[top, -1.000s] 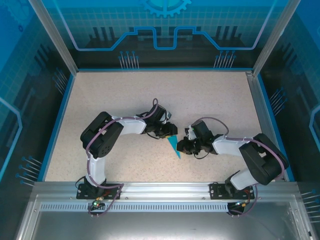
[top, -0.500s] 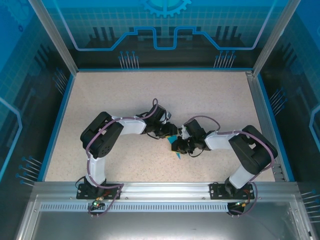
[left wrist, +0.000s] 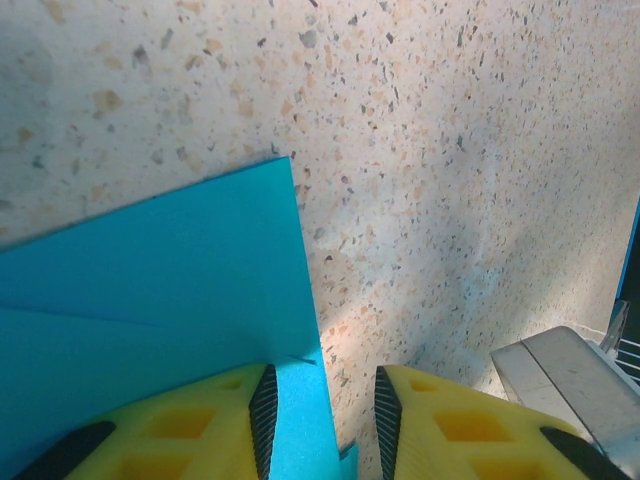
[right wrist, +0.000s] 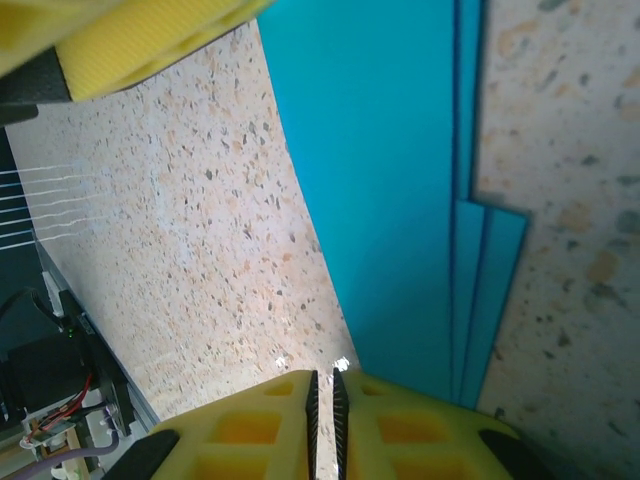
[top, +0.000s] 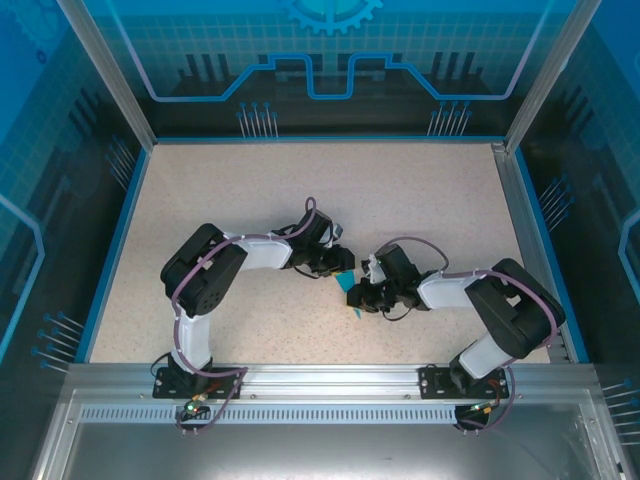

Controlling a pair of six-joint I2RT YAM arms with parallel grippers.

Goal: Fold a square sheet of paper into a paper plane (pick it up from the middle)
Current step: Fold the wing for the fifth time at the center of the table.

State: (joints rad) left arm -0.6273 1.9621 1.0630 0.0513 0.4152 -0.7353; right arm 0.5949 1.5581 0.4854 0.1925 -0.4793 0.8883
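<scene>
Both my pincers meet at the folded blue paper plane (top: 349,281), mid-table.

From above, the paper plane lies on the speckled table (top: 300,190) just below the centre of the frame, its tip pointing down. My left pincer (top: 338,270) is at its upper end and my right pincer (top: 357,298) is over its right side. In my left wrist view the paper plane (left wrist: 150,290) fills the lower left. My left pincer (left wrist: 320,392) stands open at the bottom edge, the paper's right edge in the gap, and the left finger (left wrist: 200,425) lies over the sheet. In my right wrist view the layered paper plane (right wrist: 390,150) runs from the top centre down to my right pincer (right wrist: 324,385). Its jaws are closed to a thin slit, and I cannot tell whether paper is pinched there. A yellow finger (right wrist: 150,45) of my left pincer shows at upper left.
</scene>
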